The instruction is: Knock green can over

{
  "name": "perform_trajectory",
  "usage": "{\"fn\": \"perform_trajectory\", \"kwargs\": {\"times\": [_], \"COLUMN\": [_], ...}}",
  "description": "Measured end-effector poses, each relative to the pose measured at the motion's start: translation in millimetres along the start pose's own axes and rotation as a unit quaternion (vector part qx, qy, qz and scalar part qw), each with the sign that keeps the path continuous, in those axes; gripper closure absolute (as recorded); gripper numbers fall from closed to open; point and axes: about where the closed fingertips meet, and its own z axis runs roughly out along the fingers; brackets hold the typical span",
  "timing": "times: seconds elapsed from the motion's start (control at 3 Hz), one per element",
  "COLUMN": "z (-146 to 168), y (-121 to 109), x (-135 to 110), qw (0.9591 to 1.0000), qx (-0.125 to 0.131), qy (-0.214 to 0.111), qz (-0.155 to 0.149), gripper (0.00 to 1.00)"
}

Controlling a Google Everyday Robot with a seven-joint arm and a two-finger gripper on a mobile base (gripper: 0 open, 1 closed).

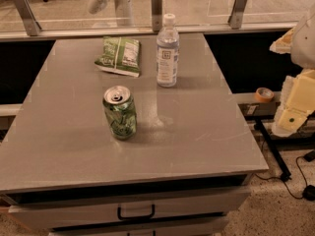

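Observation:
The green can (119, 112) stands upright on the grey table top (197, 132), left of the middle. It is green with white swirls and has a silver top with a pull tab. My gripper (294, 104) shows as pale yellow and white parts at the right edge of the view, beyond the table's right side and well away from the can. It holds nothing that I can see.
A clear water bottle (168, 50) with a white cap stands behind and to the right of the can. A flat green snack bag (119, 56) lies at the back left. A glass railing (157, 6) runs behind the table. A tape roll (264, 94) and cables lie right of the table.

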Motion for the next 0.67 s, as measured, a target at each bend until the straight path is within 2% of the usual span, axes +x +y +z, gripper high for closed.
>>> {"fn": "perform_trajectory", "kwargs": {"times": [0.33,0.67], "z": [0.0,4.4], "y": [0.0,0.5], "x": [0.0,-1.0], "qw": [1.0000,0.9989], "qx": [0.000,-0.010], "qy": [0.000,-0.044], "qz": [0.000,0.009], "gripper": [0.00,0.00]}}
